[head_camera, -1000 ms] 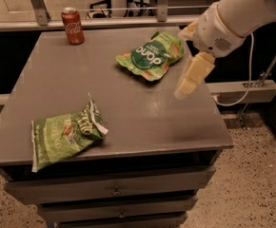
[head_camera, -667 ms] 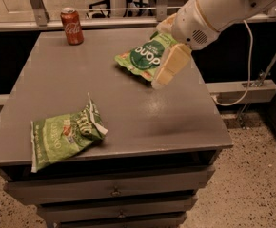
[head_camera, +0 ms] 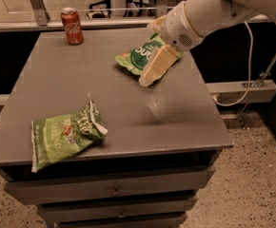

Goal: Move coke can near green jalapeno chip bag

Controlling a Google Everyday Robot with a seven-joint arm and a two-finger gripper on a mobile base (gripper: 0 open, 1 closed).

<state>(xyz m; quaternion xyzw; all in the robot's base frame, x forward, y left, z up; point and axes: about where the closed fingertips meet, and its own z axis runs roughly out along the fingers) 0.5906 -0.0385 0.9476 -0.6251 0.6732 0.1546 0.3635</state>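
Note:
The coke can [head_camera: 72, 26] stands upright at the far left corner of the grey table [head_camera: 128, 103]. The green jalapeno chip bag [head_camera: 62, 136], light green and wrinkled, lies near the front left edge. My gripper [head_camera: 147, 79] hangs from the white arm coming in from the upper right, above the table's far right part, in front of the brighter green bag. It is well to the right of the can and holds nothing.
A brighter green bag with a dark round logo [head_camera: 140, 56] lies at the far right, partly behind the gripper. Drawers [head_camera: 114, 191] sit under the tabletop. A white cable [head_camera: 245, 75] hangs to the right.
The arm and gripper have moved left and a little toward the middle of the table. The can and both bags have not moved.

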